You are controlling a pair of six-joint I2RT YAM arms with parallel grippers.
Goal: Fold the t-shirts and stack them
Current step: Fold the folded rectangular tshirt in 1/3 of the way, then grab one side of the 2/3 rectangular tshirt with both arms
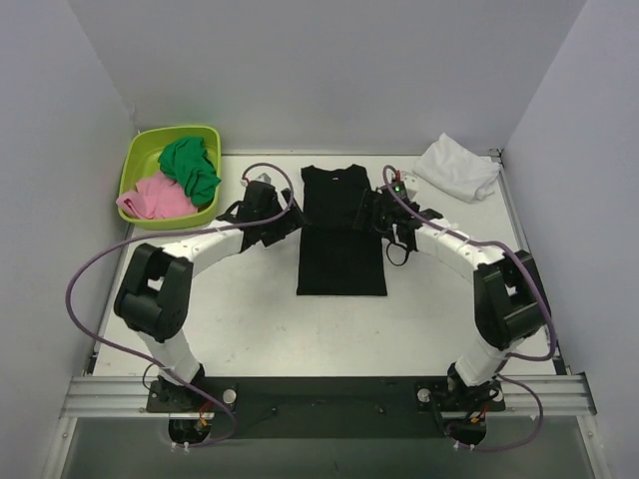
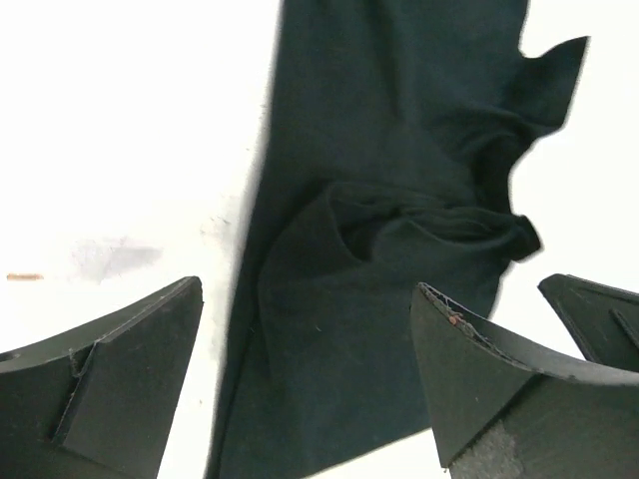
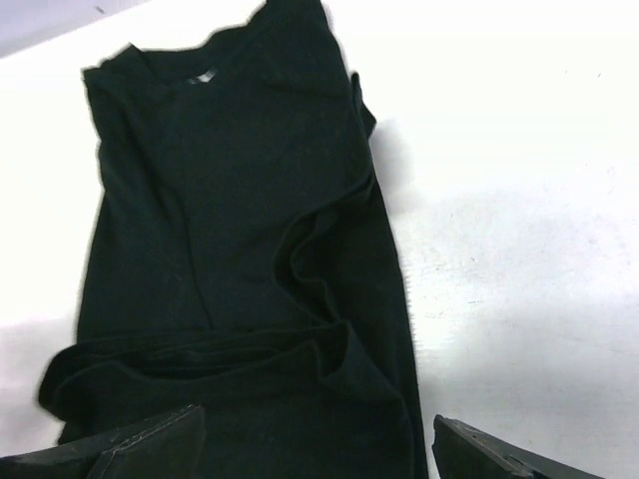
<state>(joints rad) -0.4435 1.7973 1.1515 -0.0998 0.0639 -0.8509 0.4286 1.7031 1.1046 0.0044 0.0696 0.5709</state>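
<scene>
The left tool (image 2: 307, 299) and right tool (image 3: 318, 419) both stand spread wide, gripping nothing, one at each side of the black t-shirt (image 1: 339, 239). It lies folded narrow mid-desk (image 1: 240, 329), collar far. Its neck label (image 3: 203, 78) is too blurred to read. The white t-shirt (image 1: 457, 168) lies crumpled far right, the lime-green tub (image 1: 127, 172) far left.

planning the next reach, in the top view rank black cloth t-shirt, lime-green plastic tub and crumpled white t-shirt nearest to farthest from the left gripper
1. black cloth t-shirt, just beside the left gripper, in the middle
2. lime-green plastic tub, far left corner
3. crumpled white t-shirt, far right corner
</scene>
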